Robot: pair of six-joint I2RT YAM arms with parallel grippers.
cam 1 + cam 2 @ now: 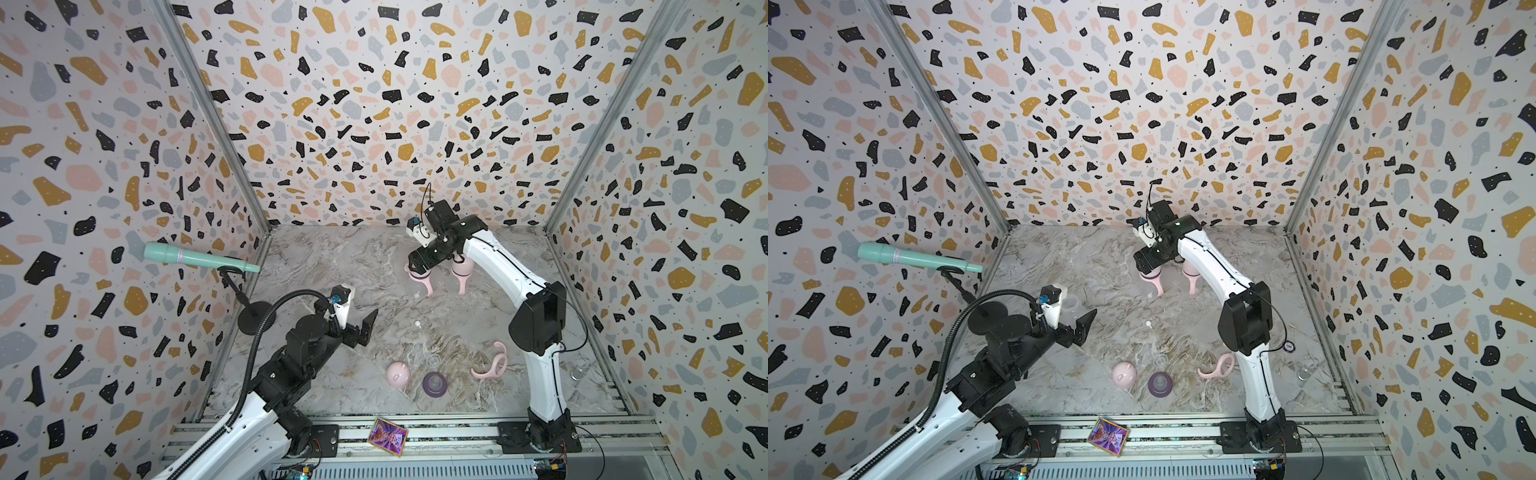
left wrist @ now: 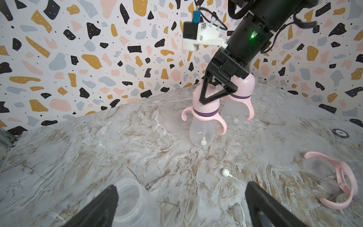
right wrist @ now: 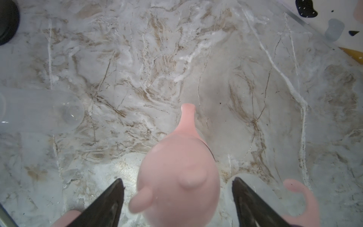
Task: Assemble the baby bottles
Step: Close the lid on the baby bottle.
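The right tool stands wide astride the pink cap of a finished bottle, not gripping. The left tool, wide and empty, is nearer the loose clear bottle, which stands upright just beside one jaw, mouth pointing up.

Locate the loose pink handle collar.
In both top views the collar lies near the front, between the purple teat ring and the right arm.
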